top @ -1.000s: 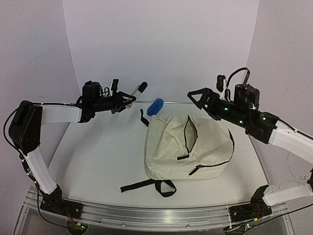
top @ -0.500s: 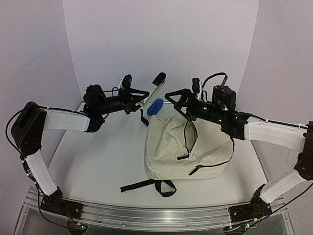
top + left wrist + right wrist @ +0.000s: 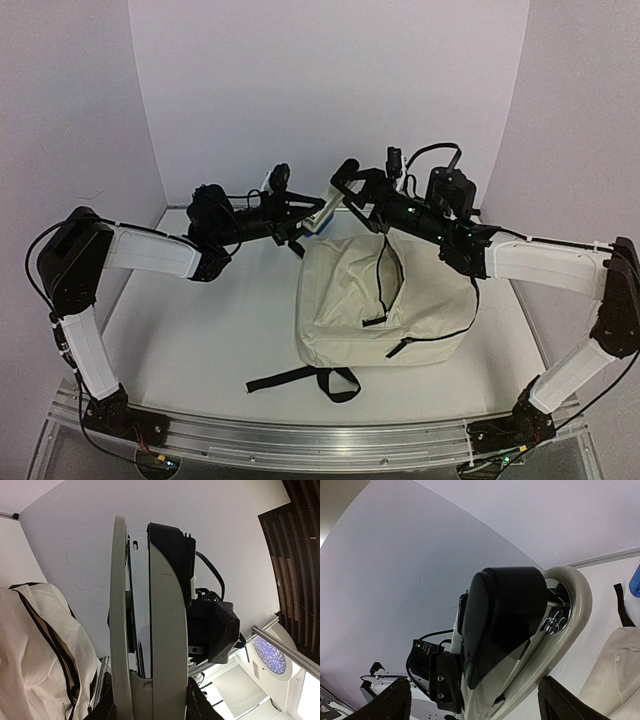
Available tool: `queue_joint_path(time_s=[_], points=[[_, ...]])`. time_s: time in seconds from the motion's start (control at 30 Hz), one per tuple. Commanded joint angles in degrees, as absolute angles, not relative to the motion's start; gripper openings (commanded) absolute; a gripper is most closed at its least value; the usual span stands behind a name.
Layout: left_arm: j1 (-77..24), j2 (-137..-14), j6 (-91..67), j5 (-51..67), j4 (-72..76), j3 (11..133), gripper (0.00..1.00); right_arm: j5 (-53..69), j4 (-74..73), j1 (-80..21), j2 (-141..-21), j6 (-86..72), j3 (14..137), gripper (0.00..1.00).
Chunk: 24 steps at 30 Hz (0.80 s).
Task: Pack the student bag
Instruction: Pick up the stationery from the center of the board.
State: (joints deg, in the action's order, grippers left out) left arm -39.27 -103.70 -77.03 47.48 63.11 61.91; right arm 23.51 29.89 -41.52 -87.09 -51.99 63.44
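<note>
The student bag (image 3: 400, 305) lies flat right of the table's centre, cream with black zippers, its main zip open (image 3: 385, 275). It also shows in the left wrist view (image 3: 35, 655) and the right wrist view (image 3: 615, 675). Above the bag's far-left corner my left gripper (image 3: 297, 213) is shut on a grey-and-black stapler (image 3: 325, 205), pinching its grey body (image 3: 165, 645) between the fingers (image 3: 150, 707). My right gripper (image 3: 350, 185) faces it from the right, open, with the stapler's black head (image 3: 505, 615) between its spread fingers (image 3: 475, 705) and a gap on each side.
A blue object (image 3: 635, 580) lies on the table behind the bag, mostly hidden under the grippers in the top view. Black straps (image 3: 300, 380) trail from the bag's near edge. White walls close the back and sides.
My left arm has swung right, carrying the stapler over the bag's far corner. My right arm has come left to meet it, and its fingers now stand round the stapler's head, slightly narrower.
</note>
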Motion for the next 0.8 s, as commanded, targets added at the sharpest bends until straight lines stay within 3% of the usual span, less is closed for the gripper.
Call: queue_joint_path(time_s=[0.0, 0.37, 0.77], points=[[-41.4, -102.4, -76.2, 48.4, 71.0, 65.6, 0.09, 24.9, 33.5, -41.8, -90.0, -53.5, 66.1, 0.85], [-42.9, -99.9, -71.9, 49.0, 66.2, 66.3, 0.09, 24.9, 36.2, -41.8, -91.8, -55.3, 65.9, 0.82], [-43.0, -94.2, -65.7, 44.5, 61.0, 62.6, 0.08, 22.9, 36.5, -41.8, -92.7, -56.8, 64.5, 0.91]])
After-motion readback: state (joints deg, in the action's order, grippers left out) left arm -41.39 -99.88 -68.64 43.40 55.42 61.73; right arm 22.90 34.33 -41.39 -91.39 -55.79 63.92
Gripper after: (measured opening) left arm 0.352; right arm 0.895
